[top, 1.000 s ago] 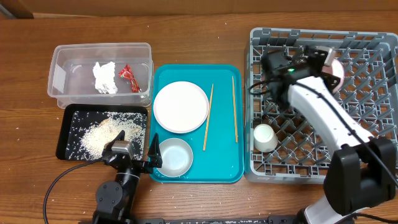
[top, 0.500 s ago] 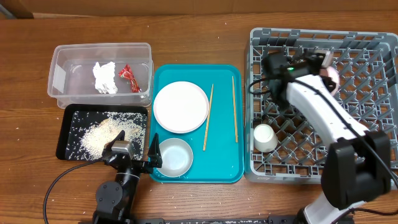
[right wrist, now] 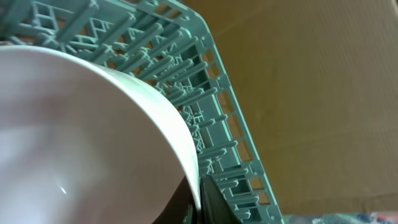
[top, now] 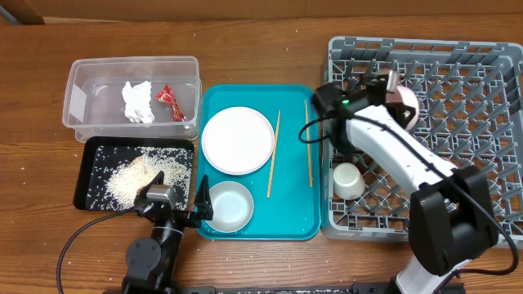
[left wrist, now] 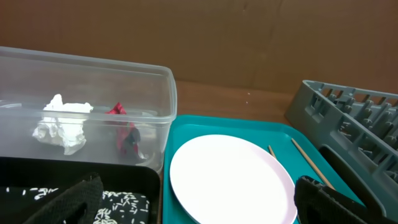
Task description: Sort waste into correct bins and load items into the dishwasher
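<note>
Right gripper [top: 391, 84] has slid left across the rack [top: 482, 131], bowl [top: 404, 110] seemingly clamped by its rim, not slotted yet. Left gripper [left wrist: 199, 196] sits with fingers spread.

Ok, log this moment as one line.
right hand: shut on pink bowl at rack | left hand: open | teal tray: plate, small bowl, sticks

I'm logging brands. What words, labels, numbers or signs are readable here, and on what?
None readable. No print shows on the clear tub, black tray, teal tray, dish rack, white cup or the bowl in the right gripper.
The red wrapper is too small to tell.
</note>
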You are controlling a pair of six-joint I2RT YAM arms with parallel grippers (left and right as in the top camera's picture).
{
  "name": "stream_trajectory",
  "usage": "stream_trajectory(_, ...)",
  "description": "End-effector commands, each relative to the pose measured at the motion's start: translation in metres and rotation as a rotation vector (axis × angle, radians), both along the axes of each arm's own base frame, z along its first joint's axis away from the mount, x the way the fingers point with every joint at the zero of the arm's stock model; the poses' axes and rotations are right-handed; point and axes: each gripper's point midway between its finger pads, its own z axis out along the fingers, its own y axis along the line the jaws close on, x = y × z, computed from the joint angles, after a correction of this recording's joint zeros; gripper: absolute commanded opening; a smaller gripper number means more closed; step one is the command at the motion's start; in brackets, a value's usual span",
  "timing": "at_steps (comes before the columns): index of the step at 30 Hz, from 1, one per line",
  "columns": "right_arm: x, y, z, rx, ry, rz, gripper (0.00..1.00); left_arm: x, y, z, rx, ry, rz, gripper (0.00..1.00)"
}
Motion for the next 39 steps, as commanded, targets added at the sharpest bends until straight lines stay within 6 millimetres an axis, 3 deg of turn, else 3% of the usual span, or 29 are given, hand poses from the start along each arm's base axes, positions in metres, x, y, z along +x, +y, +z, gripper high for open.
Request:
stream_trajectory(1,-0.007,0.009,-0.024,0.074,0.070,-0.004,0.04,0.000,0.001,0.001,-0.006,-0.007,0.003,1.00)
stream_trajectory(8,-0.014,0.009,-0.017,0.077,0.066,-0.025,0.06,0.000,0.001,0.001,-0.006,-0.007,0.002,1.00)
stream_trajectory(16,-0.014,0.020,-0.033,0.206,0.056,-0.050,0.04,0.000,0.001,0.001,-0.006,-0.007,0.003,1.00)
stream_trajectory(23,-0.012,-0.009,0.033,0.032,-0.248,-0.124,0.04,0.000,0.001,0.001,-0.006,-0.007,0.003,1.00)
stream_trajectory(25,-0.011,-0.018,0.042,0.021,-0.282,-0.147,0.04,0.000,0.001,0.001,-0.006,-0.008,0.003,1.00)
stream_trajectory(33,-0.019,-0.066,0.024,0.102,-0.290,-0.343,0.04,0.000,0.001,0.001,-0.006,-0.007,0.003,1.00)
stream_trajectory(39,-0.016,-0.075,0.011,0.159,-0.248,-0.381,0.04,0.000,0.001,0.001,-0.006,-0.008,0.002,1.00)
